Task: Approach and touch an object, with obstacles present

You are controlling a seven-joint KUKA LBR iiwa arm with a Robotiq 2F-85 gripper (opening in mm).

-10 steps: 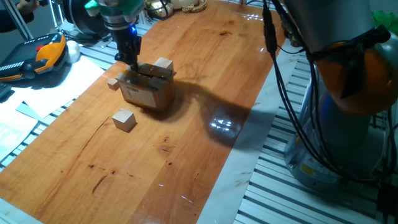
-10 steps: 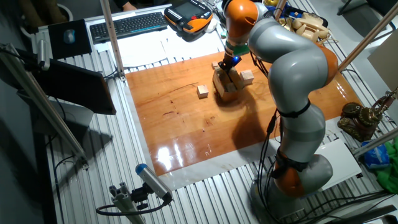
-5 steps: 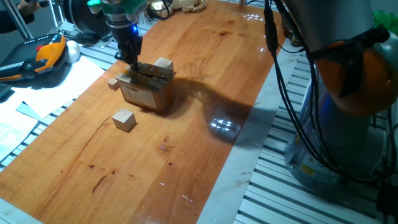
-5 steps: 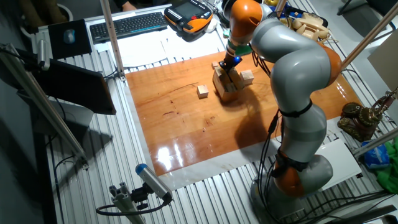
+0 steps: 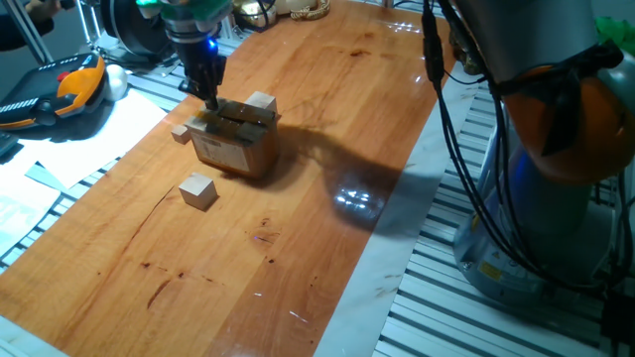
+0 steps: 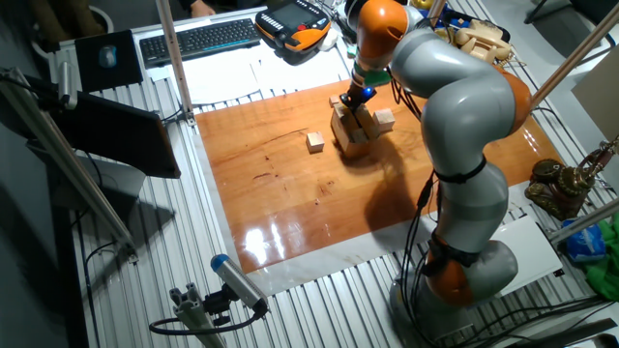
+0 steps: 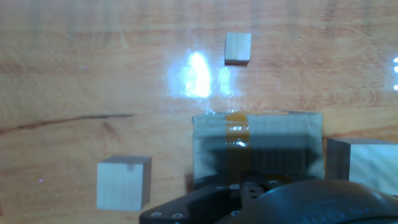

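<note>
Polished reddish-brown wooden tabletop (image 5: 327,119) is filling the scene, with a metal slatted frame around it. Hanging over one far corner of it is the black two-finger gripper (image 5: 210,95) of a grey and orange robot arm (image 6: 455,97), fingertips pointing down. Directly beneath the gripper is sitting a small brown cardboard box (image 5: 234,142) with yellow tape and a white label. The fingers are closed; the hand view shows only dark housing at the bottom edge.

Just beyond the box, a little past the gripper's tips, is lying the smallest plain light-wood cube (image 7: 237,48), apart from the box and untouched. One larger pale wooden cube (image 7: 124,183) is resting off to one side of the gripper, well apart from the box; another larger pale cube (image 7: 364,163) is pressing against the box's opposite side.

The small cube is likely light, rigid and smooth, so it may be sliding easily when nudged. A gentle touch on its flat top face looks safest, with the fingertips clearing the box first.
</note>
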